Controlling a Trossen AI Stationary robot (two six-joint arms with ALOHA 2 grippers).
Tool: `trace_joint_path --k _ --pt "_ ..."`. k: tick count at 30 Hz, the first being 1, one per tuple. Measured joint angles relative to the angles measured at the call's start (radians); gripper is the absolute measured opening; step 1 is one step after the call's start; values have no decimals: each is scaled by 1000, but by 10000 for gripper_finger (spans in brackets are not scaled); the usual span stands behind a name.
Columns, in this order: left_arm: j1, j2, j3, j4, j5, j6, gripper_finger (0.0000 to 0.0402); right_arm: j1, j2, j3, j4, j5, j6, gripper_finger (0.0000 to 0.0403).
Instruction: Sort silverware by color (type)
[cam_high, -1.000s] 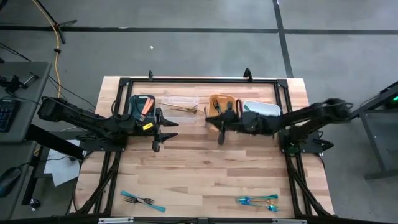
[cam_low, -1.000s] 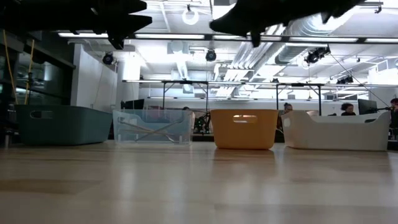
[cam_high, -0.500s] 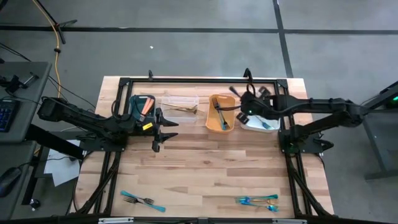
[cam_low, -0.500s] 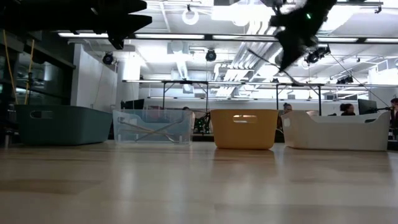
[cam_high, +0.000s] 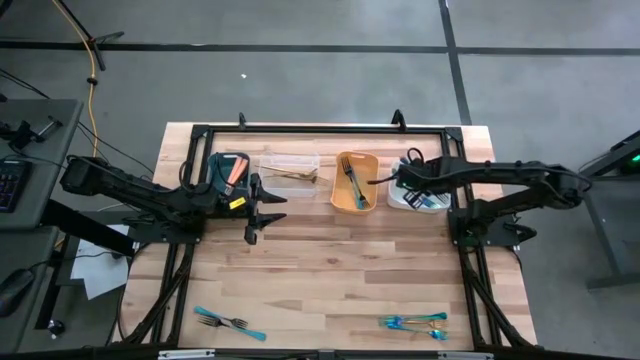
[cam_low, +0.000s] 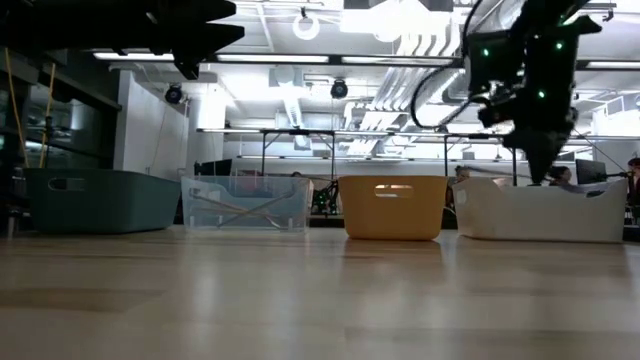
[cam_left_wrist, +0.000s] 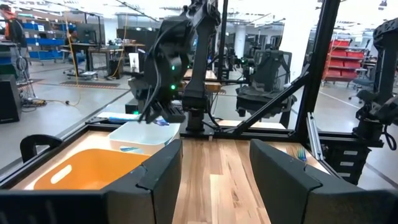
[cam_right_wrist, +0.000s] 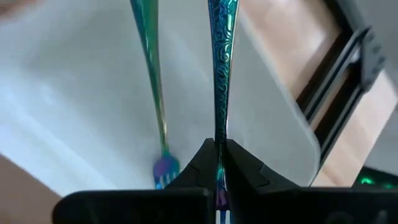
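Teal fork, clamped in right gripper, now hangs over white bin

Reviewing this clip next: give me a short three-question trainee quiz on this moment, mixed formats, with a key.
1. True or false: the right gripper is shut on a teal utensil over the white bin.
2. Multiple choice: where does the left gripper wait? A) over the orange bin B) beside the dark teal bin, above bare table C) at the table's near edge
3. Fill in: loose utensils lie at the near edge in two places, two forks on the left and a teal ____ on the right.

Key: 1 true; 2 B; 3 cluster
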Motion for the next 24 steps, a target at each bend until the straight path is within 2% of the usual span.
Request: trace_joint_path --k 5,12,24 --pt "0 0 0 0 0 0 181 -13 0 -51 8 -57 0 5" --pt "0 0 0 0 0 0 181 -13 0 -56 49 -112 0 7" --pt "0 0 0 0 0 1 181 -12 0 -56 41 -146 19 95"
